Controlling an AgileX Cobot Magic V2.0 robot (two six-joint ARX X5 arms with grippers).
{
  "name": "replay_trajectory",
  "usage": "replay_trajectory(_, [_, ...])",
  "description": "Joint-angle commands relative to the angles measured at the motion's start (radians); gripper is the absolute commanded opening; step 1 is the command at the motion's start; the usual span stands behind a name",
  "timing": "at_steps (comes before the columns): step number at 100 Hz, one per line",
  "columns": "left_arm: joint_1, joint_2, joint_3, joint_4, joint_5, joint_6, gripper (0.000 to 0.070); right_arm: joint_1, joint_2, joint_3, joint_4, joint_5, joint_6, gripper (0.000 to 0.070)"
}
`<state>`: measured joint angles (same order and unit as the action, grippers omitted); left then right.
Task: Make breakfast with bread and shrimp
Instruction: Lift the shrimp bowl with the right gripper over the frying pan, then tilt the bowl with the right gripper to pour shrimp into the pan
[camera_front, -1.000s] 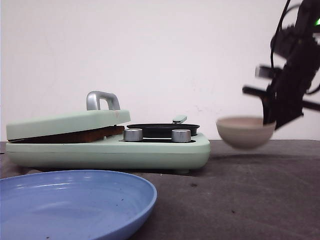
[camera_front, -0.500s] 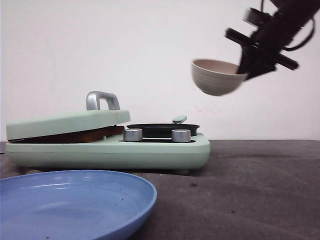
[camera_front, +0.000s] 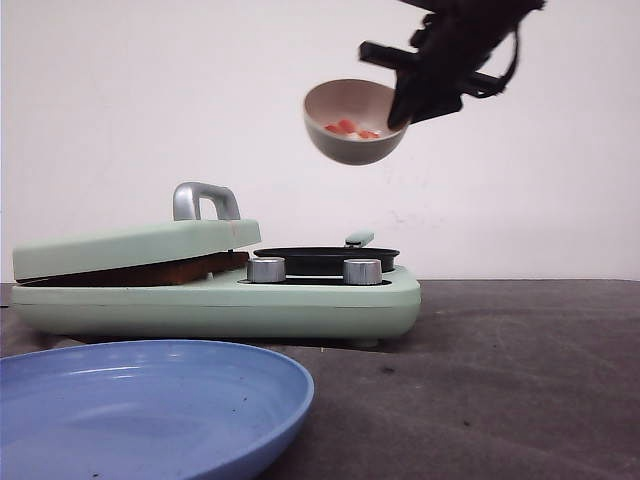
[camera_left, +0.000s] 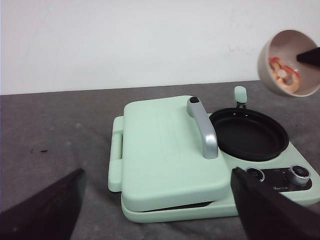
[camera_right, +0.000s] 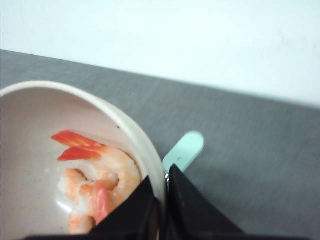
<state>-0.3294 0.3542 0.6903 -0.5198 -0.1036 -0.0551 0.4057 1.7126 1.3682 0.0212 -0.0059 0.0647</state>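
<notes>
Right gripper is pinching the rim of the beige bowl, tipped up in the air above the black pan. Shrimp sit inside the bowl, right by the fingertips. Left gripper fingers spread wide, holding nothing.

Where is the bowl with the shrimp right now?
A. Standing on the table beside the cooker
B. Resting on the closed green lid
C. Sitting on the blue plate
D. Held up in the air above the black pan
D: the right arm's fingers pinch the rim of the bowl, which hangs tilted above the black pan with the shrimp inside.
</notes>
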Motion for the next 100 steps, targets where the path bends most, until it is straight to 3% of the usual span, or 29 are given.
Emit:
replay_trajectory(1, [-0.003, 0.004, 0.008, 0.010, -0.005, -0.010, 0.0505, 0.026, 0.034, 0.020, 0.052, 0.069, -0.149, 0.0000])
replay_trajectory(22, [-0.003, 0.004, 0.008, 0.010, -0.005, -0.010, 0.0504, 0.089, 0.088, 0.020, 0.226, 0.232, -0.442, 0.0000])
replay_trajectory(42, [-0.003, 0.004, 0.008, 0.010, -0.004, -0.008, 0.0505, 0.146, 0.155, 0.020, 0.408, 0.401, -0.814, 0.0000])
replay_trajectory(67, [-0.003, 0.004, 0.008, 0.009, -0.004, 0.003, 0.0504, 0.176, 0.214, 0.020, 0.617, 0.423, -1.070, 0.0000])
replay_trajectory(100, [-0.003, 0.004, 0.008, 0.009, -0.004, 0.022, 0.0504, 0.196, 0.217, 0.020, 0.834, 0.423, -1.303, 0.0000])
